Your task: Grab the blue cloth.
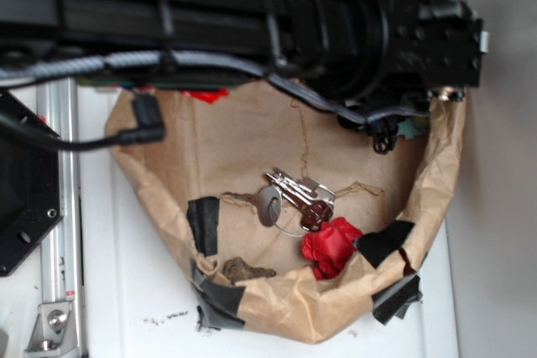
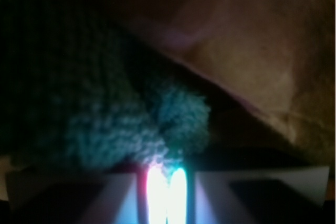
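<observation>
**Q:** Gripper (image 2: pixel 167 203) first — how is it seen?

**A:** Only the wrist view shows it, at the bottom edge, very dark and blurred. Two pale finger (image 2: pixel 113 198) shapes are made out low in the picture, with a bright white glow between them, edged red on one side and green on the other. Whether the jaws are apart or together cannot be told. In the exterior view the gripper is hidden under the black robot arm (image 1: pixel 252 18), which is stretched across the top of the picture.

**Q:** Where is the blue cloth (image 2: pixel 126 119)?

**A:** In the wrist view it is seen as a fuzzy teal mass filling the left and centre, right above the fingers; contact cannot be judged. Brown paper is seen rising to its right. In the exterior view only a small teal sliver shows below the arm's right end, by the bag's right wall.

**Q:** What else is seen, left to right?

**A:** A metal rail (image 1: pixel 60 207) is seen at far left on a white table (image 1: pixel 134 291). An open brown paper bag (image 1: pixel 243 132), patched with black tape (image 1: pixel 203 222), lies at centre. Inside it a bunch of keys (image 1: pixel 289 199) is laid, and just right of the keys a small red wad (image 1: pixel 331 245) rests, touching their ring.
</observation>
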